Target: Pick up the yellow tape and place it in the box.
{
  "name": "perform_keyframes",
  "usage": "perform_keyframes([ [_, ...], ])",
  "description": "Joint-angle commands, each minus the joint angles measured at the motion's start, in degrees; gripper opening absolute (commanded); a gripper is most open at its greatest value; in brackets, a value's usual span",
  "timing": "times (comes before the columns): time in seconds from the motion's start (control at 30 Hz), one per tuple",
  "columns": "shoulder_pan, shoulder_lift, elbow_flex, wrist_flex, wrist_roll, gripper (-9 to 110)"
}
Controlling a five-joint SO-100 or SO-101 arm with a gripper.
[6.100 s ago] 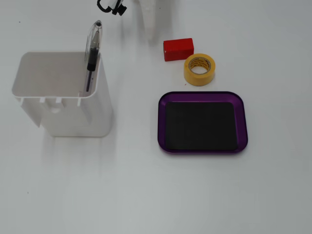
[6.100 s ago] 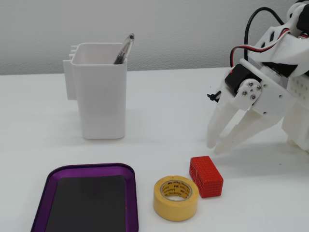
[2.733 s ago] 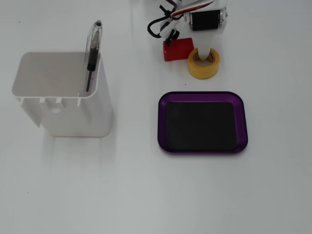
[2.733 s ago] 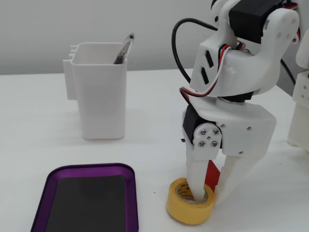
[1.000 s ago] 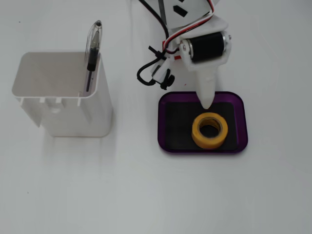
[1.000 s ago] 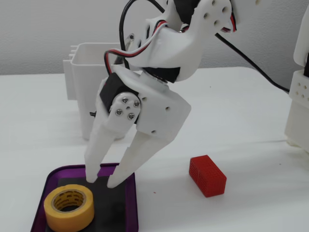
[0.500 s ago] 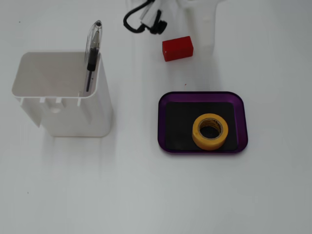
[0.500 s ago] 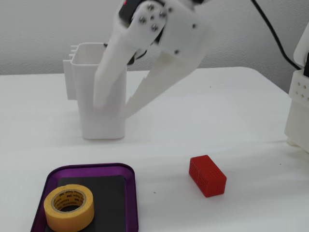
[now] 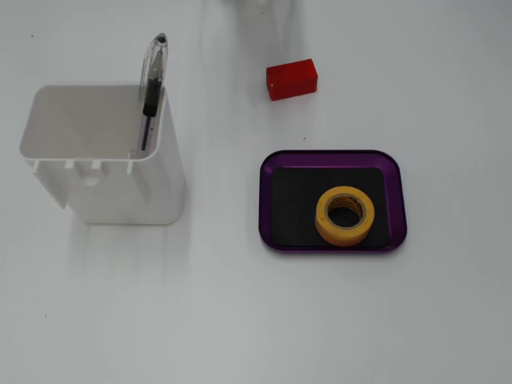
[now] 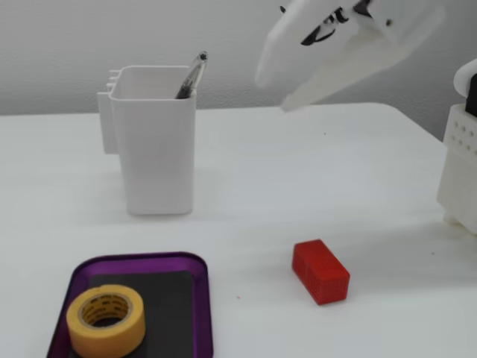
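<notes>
Lower left of the frame, the yellow tape (image 10: 105, 320) lies flat inside the box (image 10: 200, 298); my gripper (image 10: 273, 88), blurred, hangs high with fingers apart.

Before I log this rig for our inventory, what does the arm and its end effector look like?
The end effector is white plastic with two long, tapering fingers, blurred in a fixed view. Dark cabling or fittings show near its base. A white perforated block stands at the right edge.
</notes>
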Motion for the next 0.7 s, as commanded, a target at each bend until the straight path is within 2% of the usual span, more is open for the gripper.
perform_keyframes([
  [0.0, 3.5, 11.7, 11.3, 0.0, 0.0, 7],
  [0.3, 8.4, 39.6, 37.0, 0.8, 0.1, 7],
  [0.67, 7.6, 35.6, 44.6, 2.3, 0.4, 6],
])
